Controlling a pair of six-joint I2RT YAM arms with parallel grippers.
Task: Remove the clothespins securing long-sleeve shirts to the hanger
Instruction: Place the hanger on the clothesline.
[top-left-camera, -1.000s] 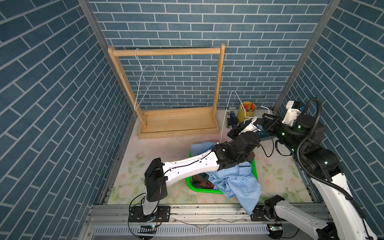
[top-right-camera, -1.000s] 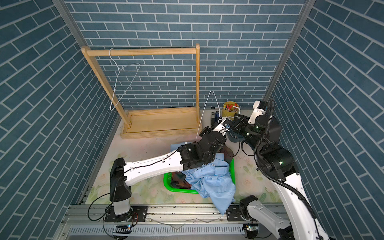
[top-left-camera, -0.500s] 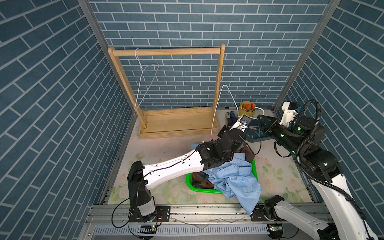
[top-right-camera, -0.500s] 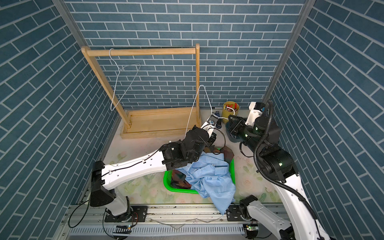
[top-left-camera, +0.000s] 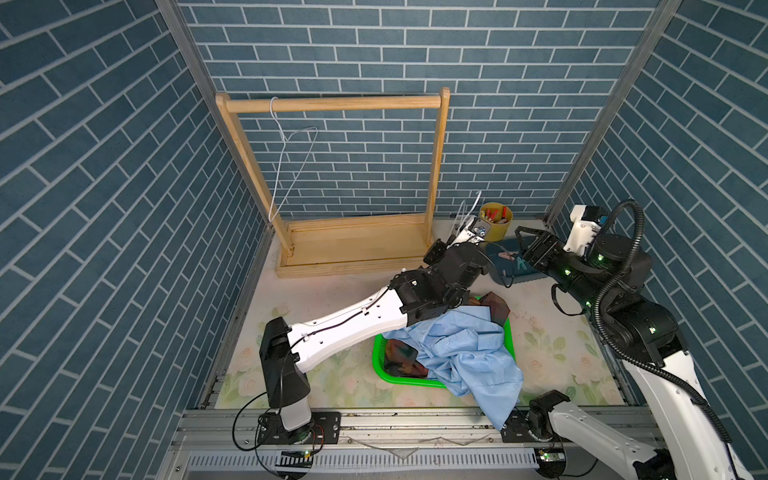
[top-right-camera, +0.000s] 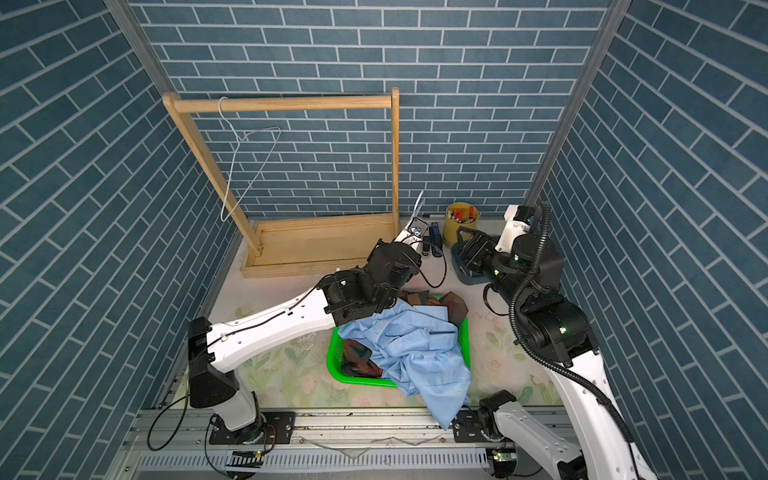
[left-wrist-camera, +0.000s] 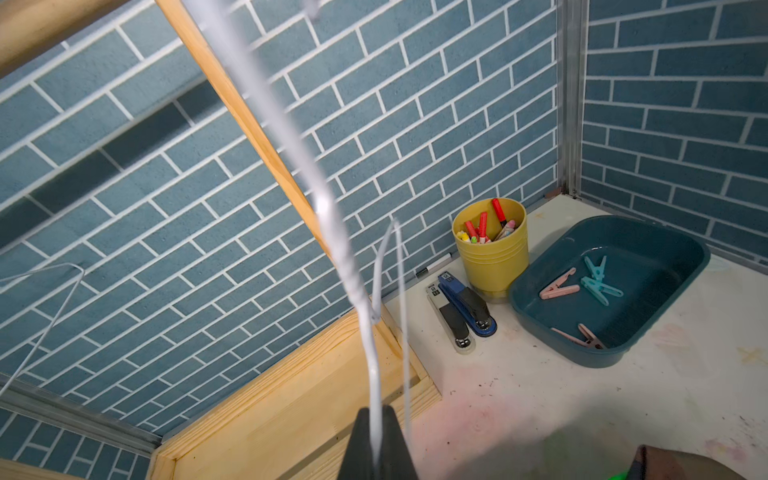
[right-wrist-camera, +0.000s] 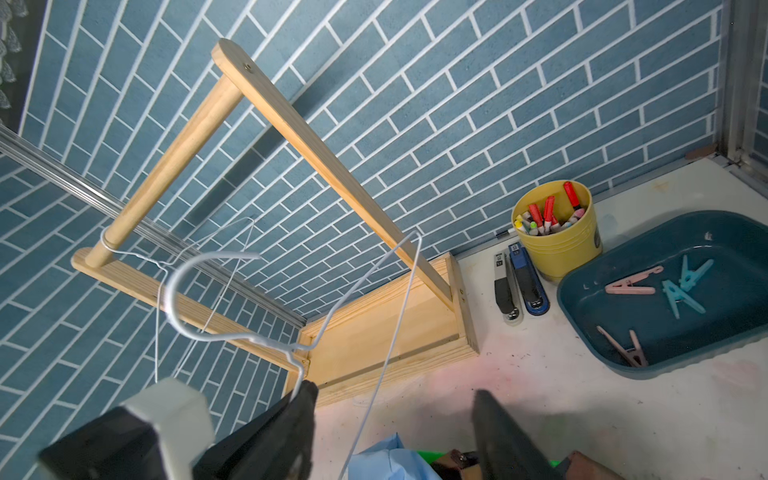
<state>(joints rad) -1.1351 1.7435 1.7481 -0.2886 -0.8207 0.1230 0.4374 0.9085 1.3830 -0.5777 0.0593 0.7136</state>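
**Top views.** The left arm reaches across the desk (top-left-camera: 332, 291) toward the back-right corner. The left claw (top-left-camera: 464, 227) is clenched on a white wire hanger (top-left-camera: 471, 210) (blurred here), which stands up beside the right post of the wooden rack (top-left-camera: 436, 174). The right claw (top-left-camera: 521, 245) hovers with its jaws apart over a dark teal tray (top-left-camera: 521, 275). A few clothespins (top-left-camera: 512, 258) show inside the tray; the arm hides the rest. Both shirts lie heaped in a green basket (top-right-camera: 332, 361) near the desk's front edge. The pale blue shirt (top-right-camera: 419, 353) is on top and spills over the front rim. The plaid shirt (top-right-camera: 358, 352) is under it, showing at both ends. A second hanger (top-right-camera: 249, 166) hangs bare from the rack's rail.

**Left wrist view.** The left claw (left-wrist-camera: 376, 415) is pinched tight on the wire hanger (left-wrist-camera: 365, 324). The tray (left-wrist-camera: 648, 253) sits on the desk next to a yellow cup (left-wrist-camera: 492, 266) of markers and two staplers (left-wrist-camera: 465, 309). All four clothespins lie in the tray. The two teal ones (left-wrist-camera: 598, 278) touch each other, with one pink (left-wrist-camera: 559, 287) just beside them. The other pink (left-wrist-camera: 579, 337) lies apart, near the tray wall.

**Right wrist view.** The right claw (right-wrist-camera: 394, 390) is released, its fingers (right-wrist-camera: 503, 436) well apart with nothing clamped. The wire hanger (right-wrist-camera: 183, 299) runs down close by one finger; contact can't be told. The tray (right-wrist-camera: 739, 257) shows the same four clothespins (right-wrist-camera: 631, 286). A corner of the pale blue shirt (right-wrist-camera: 386, 461) shows at the frame edge.
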